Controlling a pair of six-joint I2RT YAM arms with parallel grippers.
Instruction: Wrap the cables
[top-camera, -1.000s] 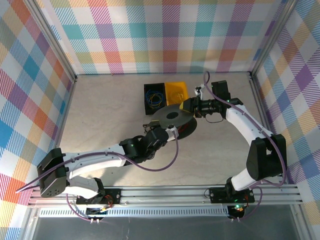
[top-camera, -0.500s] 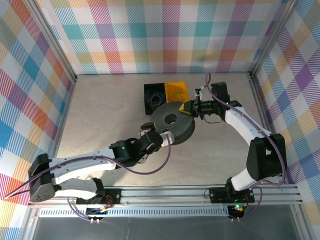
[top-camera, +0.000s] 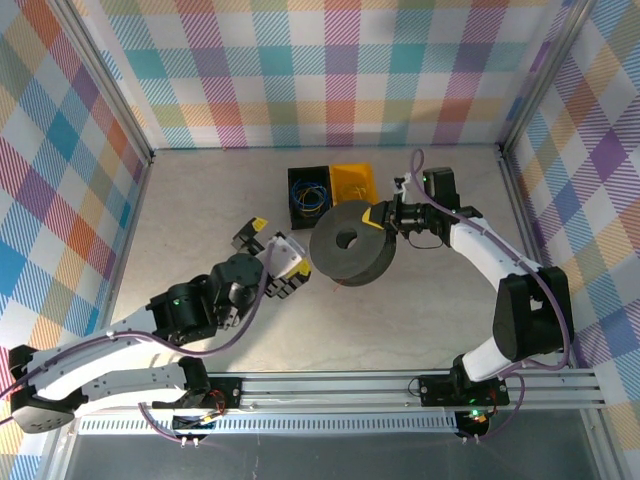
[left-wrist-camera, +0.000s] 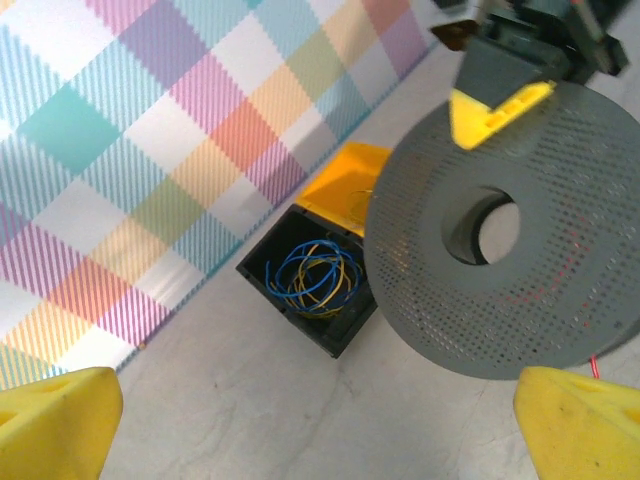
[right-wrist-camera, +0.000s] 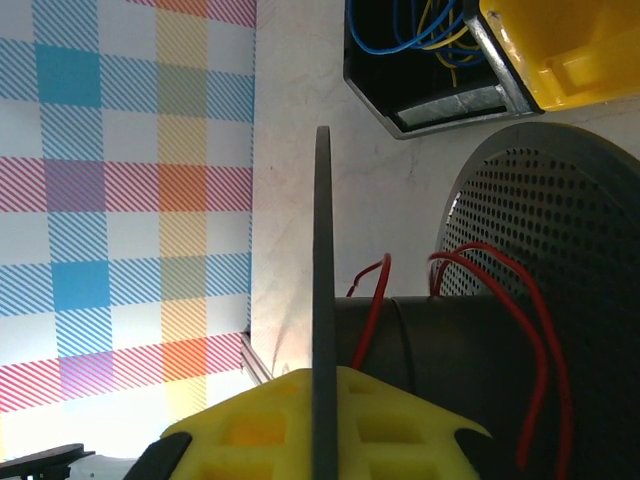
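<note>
From above, two small bins stand side by side at the far middle of the table (top-camera: 200, 200). The black bin (top-camera: 294, 180) holds a loose bundle of blue and yellow wires (top-camera: 310, 196). What lies in the yellow bin (top-camera: 354, 182) is not readable. Just in front of them is the dark spool (top-camera: 352, 262), its holed face turned up toward the camera. The right gripper (top-camera: 378, 216) is clamped on the spool's rim at the bins' side. The left gripper (top-camera: 270, 255) stands to the left of the spool with its jaws wide apart, holding nothing.

From the left wrist, the black bin (left-wrist-camera: 345, 338) shows the coiled blue and yellow wires (left-wrist-camera: 312, 278), and the yellow bin (left-wrist-camera: 340, 190) touches it behind. The left gripper (left-wrist-camera: 320, 425) is spread – one yellow tip in each lower corner. The perforated spool (left-wrist-camera: 560, 250) fills the right side, and the right gripper (left-wrist-camera: 495, 105) pinches its upper edge.

From the right wrist, the black bin (right-wrist-camera: 440, 105), its wires (right-wrist-camera: 420, 25) and the yellow bin (right-wrist-camera: 570, 60) lie at the top. The right gripper (right-wrist-camera: 322, 420) is closed on the near flange, which is seen edge-on. The cables (right-wrist-camera: 372, 295) are thin red strands lying on the spool's (right-wrist-camera: 540, 220) dark core, between the two flanges. They are slack – some loops stand off the core. Their length runs around the core, crosswise to the spool's axis.
</note>
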